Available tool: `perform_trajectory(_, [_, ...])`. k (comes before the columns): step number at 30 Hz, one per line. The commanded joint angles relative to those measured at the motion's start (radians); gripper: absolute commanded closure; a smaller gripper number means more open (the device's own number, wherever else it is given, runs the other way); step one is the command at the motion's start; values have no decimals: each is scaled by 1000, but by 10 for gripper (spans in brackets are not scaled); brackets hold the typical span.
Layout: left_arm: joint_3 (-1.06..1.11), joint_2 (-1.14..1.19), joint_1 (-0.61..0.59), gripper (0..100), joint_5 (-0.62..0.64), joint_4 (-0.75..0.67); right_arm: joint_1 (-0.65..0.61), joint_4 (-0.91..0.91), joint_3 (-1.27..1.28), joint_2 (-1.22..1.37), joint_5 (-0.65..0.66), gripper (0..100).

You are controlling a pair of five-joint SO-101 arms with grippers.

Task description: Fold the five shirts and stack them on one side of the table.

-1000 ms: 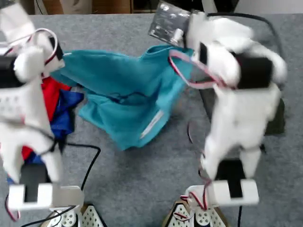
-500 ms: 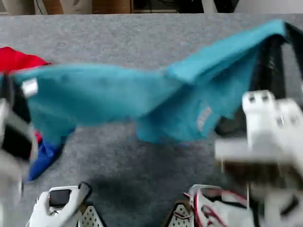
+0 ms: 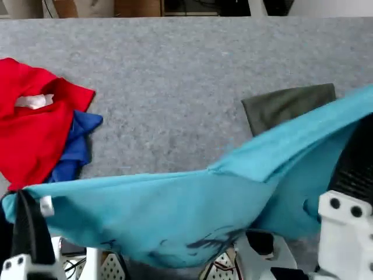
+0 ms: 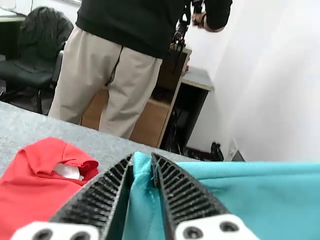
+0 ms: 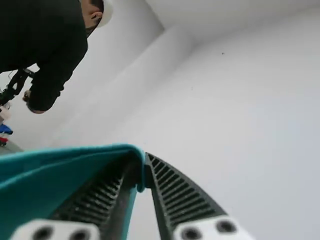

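Observation:
A teal shirt (image 3: pixel 192 216) hangs stretched in the air across the front of the table, held at both ends. My left gripper (image 4: pixel 142 167) is shut on its left end (image 4: pixel 145 210); the same gripper (image 3: pixel 23 201) sits at the near left in the high view. My right gripper (image 5: pixel 142 167) is shut on the other end (image 5: pixel 60 170), raised at the right edge (image 3: pixel 355 157). A red shirt (image 3: pixel 32 128) lies crumpled at the far left over a blue shirt (image 3: pixel 76 146). A folded olive shirt (image 3: pixel 285 105) lies flat at the right.
The grey felt table (image 3: pixel 175 76) is bare in the middle and back. Arm bases (image 3: pixel 250 256) and cables sit at the near edge beneath the hanging cloth. A person (image 4: pixel 125 55) stands beyond the table's far side.
Both grippers have lifted the teal shirt off the table and pulled it apart, then carried it toward the near edge. The olive shirt and red shirt are now uncovered.

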Motion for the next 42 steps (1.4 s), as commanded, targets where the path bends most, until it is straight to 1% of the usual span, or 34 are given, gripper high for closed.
perform_trajectory(1, [34, 13, -14, 982, -11, 9, 12, -97, 8, 62, -12, 998])
perform_trajectory(3, [25, 33, -14, 982, -11, 8, 7, -98, 8, 90, -12, 998])
perform_trajectory(6, [-6, 70, -6, 982, -6, 8, -54, -54, 8, 114, -5, 998])
perform_trajectory(9, [-81, 130, -5, 982, -5, 8, -76, 25, 8, 117, -5, 998])
perform_trajectory(11, [-133, 173, -5, 982, -3, 9, -76, 41, 1, 117, -5, 998])
perform_trajectory(20, [-342, 259, -5, 982, -3, 9, -73, 38, -41, 107, -8, 998])
perform_trajectory(31, [-496, 282, -5, 982, -3, 9, -71, -5, -186, 96, -5, 998])
perform_trajectory(38, [-500, 283, -5, 982, -5, 9, -71, 6, -222, 104, -14, 998])
perform_trajectory(42, [-428, 283, -5, 982, -6, 8, -74, 54, -137, 134, -14, 998])
